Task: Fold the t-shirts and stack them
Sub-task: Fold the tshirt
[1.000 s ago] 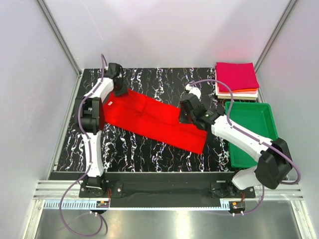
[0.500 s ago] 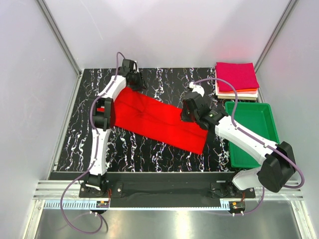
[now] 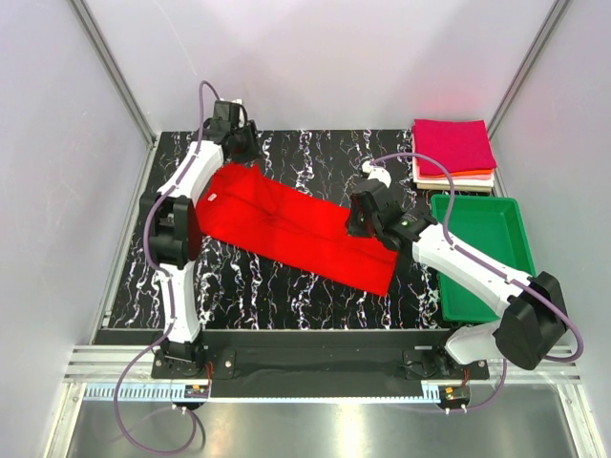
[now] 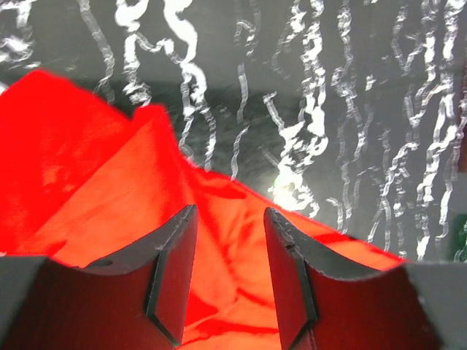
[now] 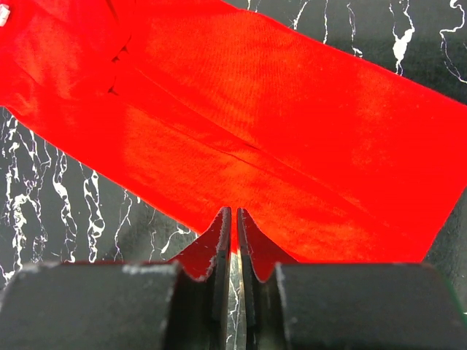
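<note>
Red t-shirt (image 3: pixel 286 227) long diagonal strip; folded stack (image 3: pixel 453 145) far-right, perhaps three.

Top cam: fixed high up, behind the arm bases, looks down & fwd over the whole table (image 3: pixel 315 153); far off, wide view. Left wrist cam: sits right behind the left gripper (image 4: pixel 230 210), v. close, low angle along it across the red shirt (image 4: pixel 95 182) to bare table beyond. Right wrist cam: behind the right gripper (image 5: pixel 233 211), close, looks steeply down on the shirt. All 3 share shirt & marbled table; top cam also takes in both grippers.
</note>
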Action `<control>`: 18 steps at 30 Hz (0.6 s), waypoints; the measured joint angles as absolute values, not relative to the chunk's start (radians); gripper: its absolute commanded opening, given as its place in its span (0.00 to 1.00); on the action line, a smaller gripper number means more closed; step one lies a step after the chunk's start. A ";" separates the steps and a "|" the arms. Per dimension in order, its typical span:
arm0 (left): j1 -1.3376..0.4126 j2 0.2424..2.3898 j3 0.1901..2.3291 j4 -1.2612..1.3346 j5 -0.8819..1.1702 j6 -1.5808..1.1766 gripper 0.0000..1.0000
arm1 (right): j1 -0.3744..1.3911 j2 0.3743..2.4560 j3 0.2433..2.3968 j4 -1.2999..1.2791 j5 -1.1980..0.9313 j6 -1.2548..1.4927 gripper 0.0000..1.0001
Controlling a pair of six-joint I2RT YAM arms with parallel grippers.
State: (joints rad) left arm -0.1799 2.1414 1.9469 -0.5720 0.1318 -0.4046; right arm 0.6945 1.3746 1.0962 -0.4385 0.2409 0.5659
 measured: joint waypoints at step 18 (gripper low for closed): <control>-0.137 2.188 1.806 -0.612 0.167 -0.308 0.53 | 0.691 1.475 1.120 -0.414 0.175 0.553 0.13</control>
State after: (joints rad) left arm -0.1371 2.1883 1.8065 -0.6125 0.1673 -0.3077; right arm 0.6907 1.4750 1.1202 -0.4137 0.1753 0.5529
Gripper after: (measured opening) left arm 0.519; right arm 0.129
